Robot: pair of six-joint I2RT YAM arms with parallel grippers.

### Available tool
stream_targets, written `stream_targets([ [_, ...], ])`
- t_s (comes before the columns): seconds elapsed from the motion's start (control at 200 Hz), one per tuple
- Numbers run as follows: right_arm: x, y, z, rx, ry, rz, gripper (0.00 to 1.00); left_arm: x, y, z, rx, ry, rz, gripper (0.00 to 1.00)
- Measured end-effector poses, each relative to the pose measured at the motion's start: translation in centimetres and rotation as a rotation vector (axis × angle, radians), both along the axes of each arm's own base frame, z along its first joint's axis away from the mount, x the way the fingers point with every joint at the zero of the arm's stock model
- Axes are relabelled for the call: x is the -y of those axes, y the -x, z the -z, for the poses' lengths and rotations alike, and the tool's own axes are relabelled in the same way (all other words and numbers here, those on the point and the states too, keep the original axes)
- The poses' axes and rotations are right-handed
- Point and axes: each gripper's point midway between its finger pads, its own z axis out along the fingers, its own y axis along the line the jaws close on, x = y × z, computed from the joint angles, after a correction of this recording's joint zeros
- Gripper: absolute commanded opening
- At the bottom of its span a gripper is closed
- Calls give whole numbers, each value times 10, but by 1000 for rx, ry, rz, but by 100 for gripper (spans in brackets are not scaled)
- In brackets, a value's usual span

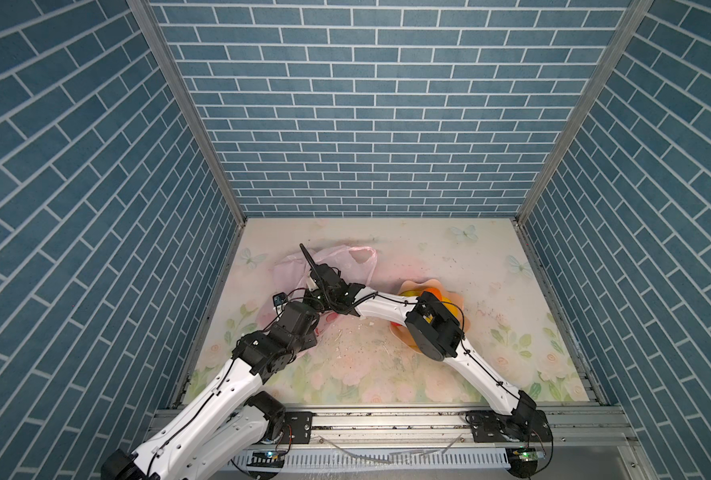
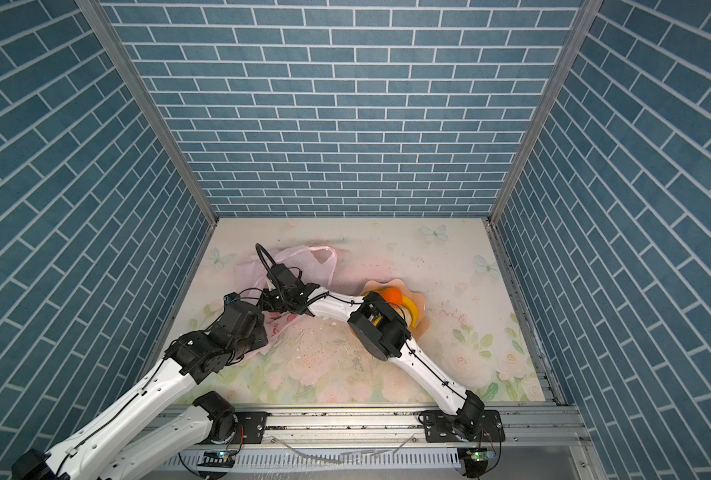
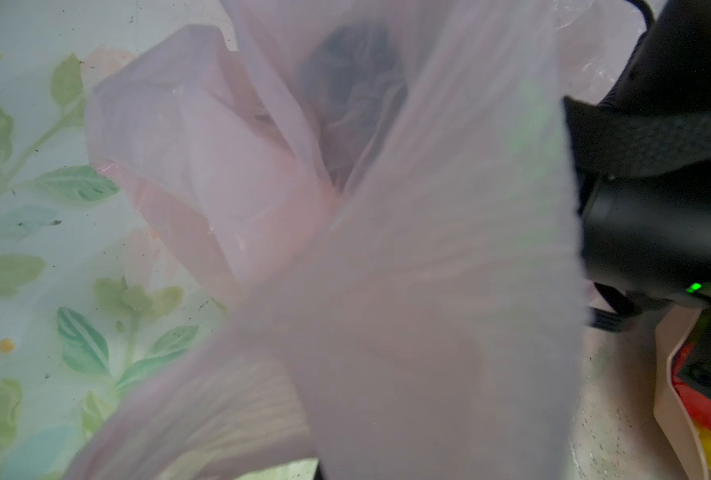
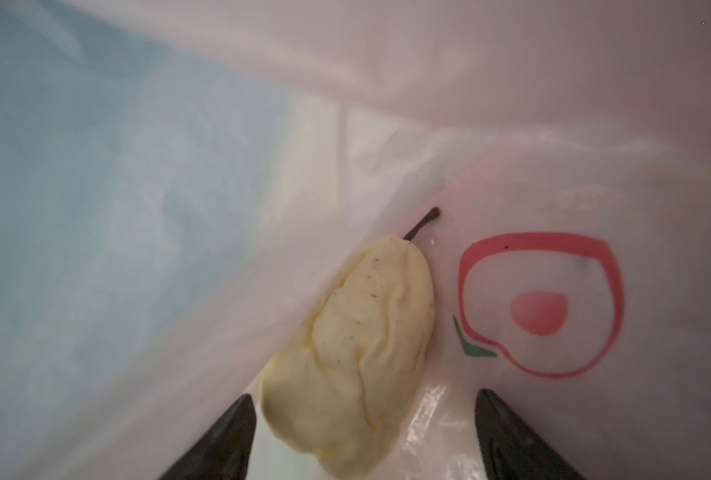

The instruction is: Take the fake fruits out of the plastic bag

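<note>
Inside the plastic bag (image 1: 337, 257), the right gripper (image 4: 364, 397) stands wide open; its two black fingertips (image 4: 229, 436) flank the broad end of a cream-yellow toy pear (image 4: 358, 353) without clamping it; the pear lies in a fold of pink film, with its brown stem pointing away and a red fruit print (image 4: 541, 307) beside it. The left gripper is closed, its fingers hidden behind draped bag film; it pinches the bag's film. Well to the right, a peach scalloped bowl (image 1: 418, 284) holds an orange (image 2: 394, 294) and a banana (image 2: 412, 311).
</note>
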Motion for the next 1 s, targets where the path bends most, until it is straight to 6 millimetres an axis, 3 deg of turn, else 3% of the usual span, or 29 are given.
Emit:
stream_targets([
  [0.44,-10,-4,-2,-24,-31,13,70,5,1,-4,17,28,26,0],
  [1.0,-12,-7,11,-59,-29,41,40,-2,9,-13,49,42,24,0],
])
